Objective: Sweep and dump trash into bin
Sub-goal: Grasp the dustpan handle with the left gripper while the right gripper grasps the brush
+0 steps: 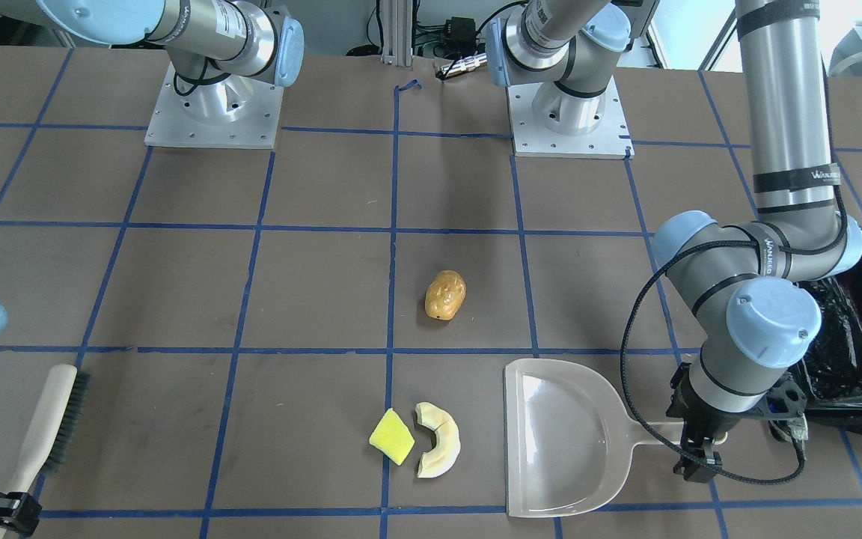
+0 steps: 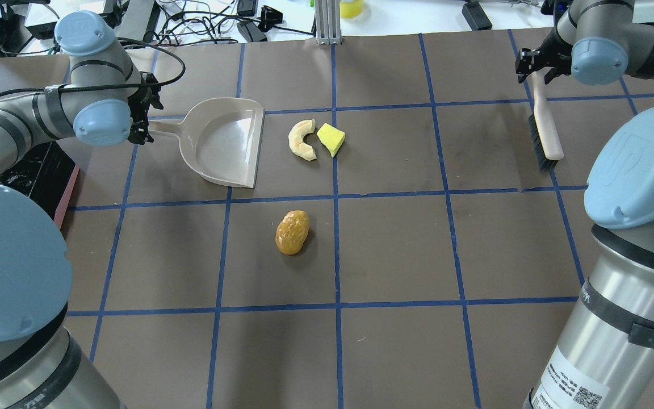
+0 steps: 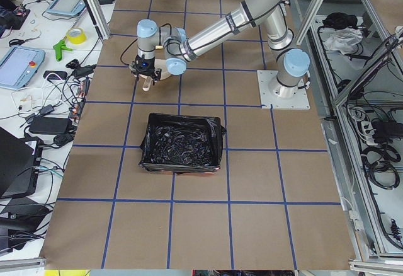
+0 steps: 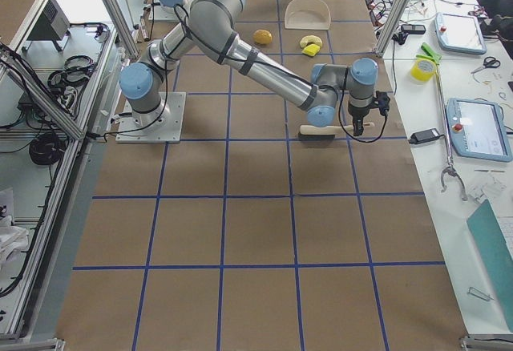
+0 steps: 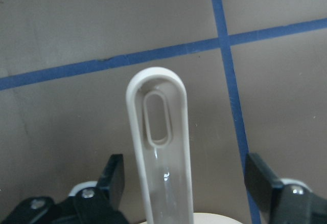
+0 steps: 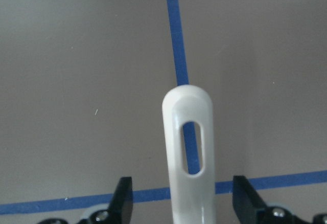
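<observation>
The brown, matte table (image 2: 395, 250), squared off in blue tape, carries everything. On the robot's left side sits the bin (image 3: 182, 142), a rectangular box under a crinkly, glossy black bag, well apart from the trash, so any load will likely have to be carried over to it. The beige dustpan (image 2: 227, 142), smooth hard plastic with a shallow scoop and a slotted handle, lies flat with its open mouth toward the trash, presumably to receive a sweep. The left gripper (image 5: 186, 175) straddles that handle with its jaws spread wide, a clear gap on each side, gripping nothing. Across the table lies the brush (image 2: 544, 128), pale-handled with dark bristles. The right gripper (image 6: 184, 193) is likewise parted around its slotted handle end without clamping it. Both look poised to close, and neither tool seems to be in hand yet. The golden-brown lump (image 2: 292, 232), glossy and potato-shaped, rests alone, nearer the robot than the pan. The cream crescent slice (image 2: 301, 140) lies just beside the pan's mouth, and the yellow sponge wedge (image 2: 331, 139), porous and angular, sits close against its far side.
</observation>
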### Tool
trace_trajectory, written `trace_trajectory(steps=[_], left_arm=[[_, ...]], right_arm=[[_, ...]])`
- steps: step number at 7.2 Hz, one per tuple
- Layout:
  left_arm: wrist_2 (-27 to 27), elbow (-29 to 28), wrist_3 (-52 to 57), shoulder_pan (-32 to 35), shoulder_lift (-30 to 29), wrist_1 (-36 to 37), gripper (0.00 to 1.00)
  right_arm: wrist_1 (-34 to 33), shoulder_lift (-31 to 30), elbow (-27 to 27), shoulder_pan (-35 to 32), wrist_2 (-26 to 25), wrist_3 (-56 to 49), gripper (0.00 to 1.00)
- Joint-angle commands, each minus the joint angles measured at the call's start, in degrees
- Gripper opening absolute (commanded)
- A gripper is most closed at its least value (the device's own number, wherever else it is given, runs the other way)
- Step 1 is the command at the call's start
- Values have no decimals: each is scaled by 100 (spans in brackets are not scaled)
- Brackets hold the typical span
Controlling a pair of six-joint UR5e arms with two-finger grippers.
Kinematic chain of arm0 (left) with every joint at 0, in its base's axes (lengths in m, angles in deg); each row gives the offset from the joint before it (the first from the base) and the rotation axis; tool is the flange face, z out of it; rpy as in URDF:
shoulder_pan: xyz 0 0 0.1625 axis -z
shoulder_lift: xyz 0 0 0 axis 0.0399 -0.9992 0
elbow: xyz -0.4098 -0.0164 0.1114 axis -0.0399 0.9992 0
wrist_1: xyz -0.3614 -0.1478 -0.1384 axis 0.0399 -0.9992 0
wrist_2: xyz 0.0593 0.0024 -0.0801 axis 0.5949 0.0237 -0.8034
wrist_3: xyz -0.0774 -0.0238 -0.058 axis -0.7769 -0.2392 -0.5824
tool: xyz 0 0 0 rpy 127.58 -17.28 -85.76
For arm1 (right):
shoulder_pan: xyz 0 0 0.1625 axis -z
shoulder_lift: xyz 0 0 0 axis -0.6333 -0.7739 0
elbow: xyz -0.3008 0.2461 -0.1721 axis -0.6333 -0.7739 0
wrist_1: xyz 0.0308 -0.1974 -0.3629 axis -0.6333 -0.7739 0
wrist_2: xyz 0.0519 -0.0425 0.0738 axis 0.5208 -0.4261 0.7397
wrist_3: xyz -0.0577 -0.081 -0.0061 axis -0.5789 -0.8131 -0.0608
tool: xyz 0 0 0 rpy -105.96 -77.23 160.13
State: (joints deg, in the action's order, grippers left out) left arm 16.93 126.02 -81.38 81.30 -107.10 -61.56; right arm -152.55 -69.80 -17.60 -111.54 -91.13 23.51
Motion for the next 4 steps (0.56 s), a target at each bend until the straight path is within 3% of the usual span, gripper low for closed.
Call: trace_trajectory(steps=[1,2,4], left_arm=[[-35,-33,25,0,3,7,40],[-96,-16,60,9,38,-2,2],[-481,19,148,9,65,-2,0]], right_arm=[[-21,4,-7,0,-1,-37,44],[-13,4,-7,9,-1,-55,32],[31,-5,-15,9,-1,-81,17]])
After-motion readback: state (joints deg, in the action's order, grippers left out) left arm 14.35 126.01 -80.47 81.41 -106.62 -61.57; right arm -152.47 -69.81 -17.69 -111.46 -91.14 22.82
